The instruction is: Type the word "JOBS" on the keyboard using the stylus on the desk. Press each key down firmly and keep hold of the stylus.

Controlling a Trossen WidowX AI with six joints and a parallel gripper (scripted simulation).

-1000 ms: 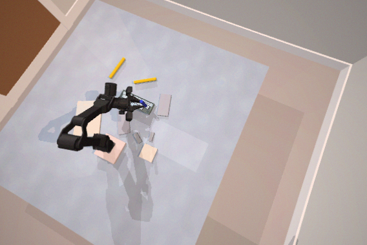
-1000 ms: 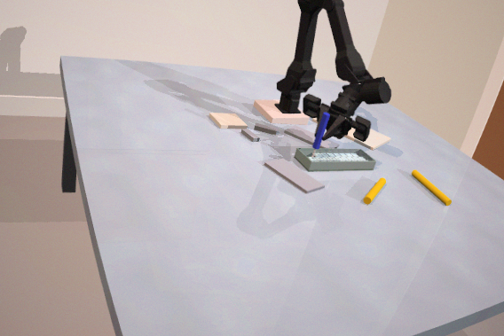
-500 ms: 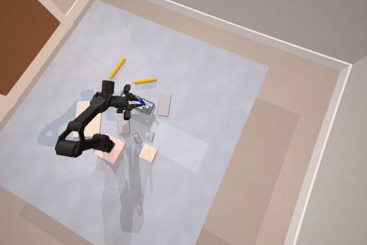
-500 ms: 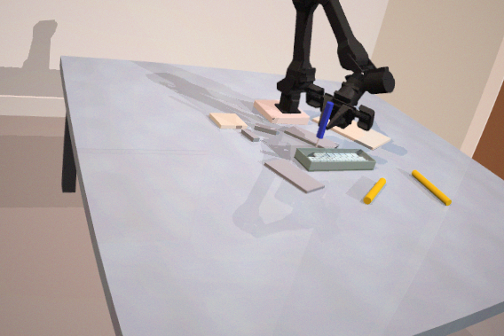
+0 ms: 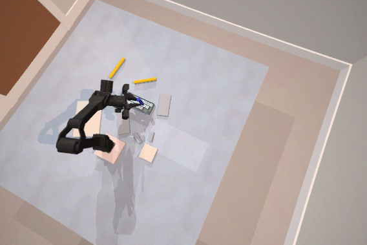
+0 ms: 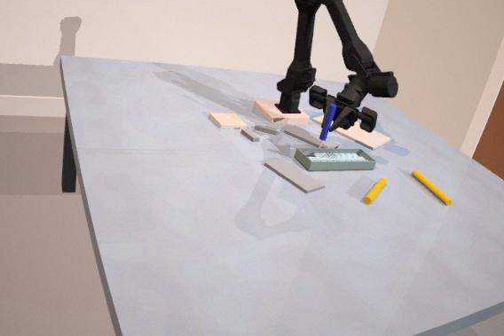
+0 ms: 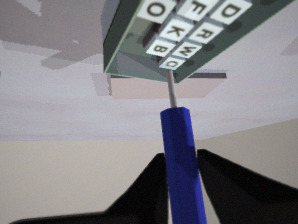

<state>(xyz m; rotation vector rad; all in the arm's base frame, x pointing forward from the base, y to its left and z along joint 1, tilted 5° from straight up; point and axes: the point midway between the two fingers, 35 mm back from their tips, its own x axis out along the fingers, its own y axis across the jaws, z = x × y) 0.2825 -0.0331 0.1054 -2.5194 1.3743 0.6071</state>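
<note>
My gripper (image 5: pixel 141 101) (image 6: pixel 329 124) (image 7: pixel 180 158) is shut on the blue stylus (image 5: pixel 139 100) (image 6: pixel 326 131) (image 7: pixel 177 130), whose thin grey tip points down at the keyboard. The keyboard (image 6: pixel 342 165) (image 7: pixel 117 46) is a green tray with white lettered keys; it also shows partly under the gripper in the top view (image 5: pixel 150 112). In the wrist view the tip meets the near edge of the end key, which looks like a C or G. Contact cannot be told. O, F, D, K, R, B and W show beyond it. J and S are not readable.
Two yellow rods (image 5: pixel 117 68) (image 5: pixel 145 80) (image 6: pixel 375 191) (image 6: pixel 431 187) lie beyond the keyboard from the arm base. A flat grey plate (image 5: pixel 164 105) (image 6: pixel 295 175) lies beside the keyboard. A beige square (image 5: pixel 148 152) (image 6: pixel 227 121) and small grey blocks (image 5: pixel 151 136) (image 6: pixel 250 135) lie near the base.
</note>
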